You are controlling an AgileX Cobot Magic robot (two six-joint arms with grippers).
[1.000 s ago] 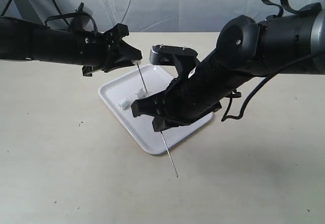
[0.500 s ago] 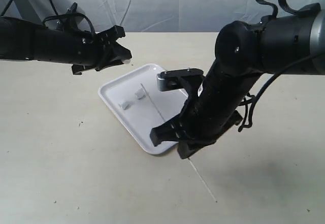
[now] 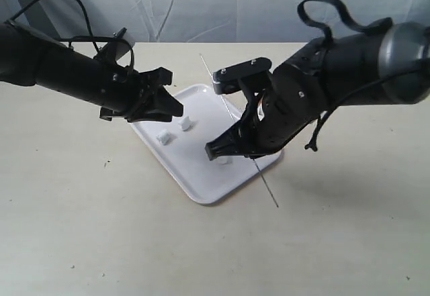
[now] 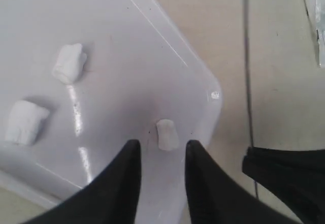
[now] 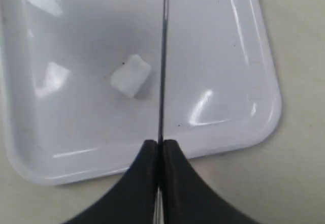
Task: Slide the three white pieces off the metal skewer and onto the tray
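All 3 pieces point(image 4: 69, 62) lie loose on the tray point(image 3: 201, 175). The right hand point(image 5: 160, 144) is clamped on the bare skewer point(image 5: 163, 56), which slants across the tray's right side. The left hand point(image 4: 162, 150), open and empty, hovers over 1 piece.

White tray point(image 3: 201, 183) on a beige tabletop point(image 3: 101, 232) holds three white pieces point(image 3: 163, 137); the right arm point(image 3: 322, 74) jaws grip a thin skewer point(image 3: 268, 188) slanting across it.

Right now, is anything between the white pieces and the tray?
Nothing visible. All three white pieces already lie on the tray; the skewer shut in the right gripper looks bare.
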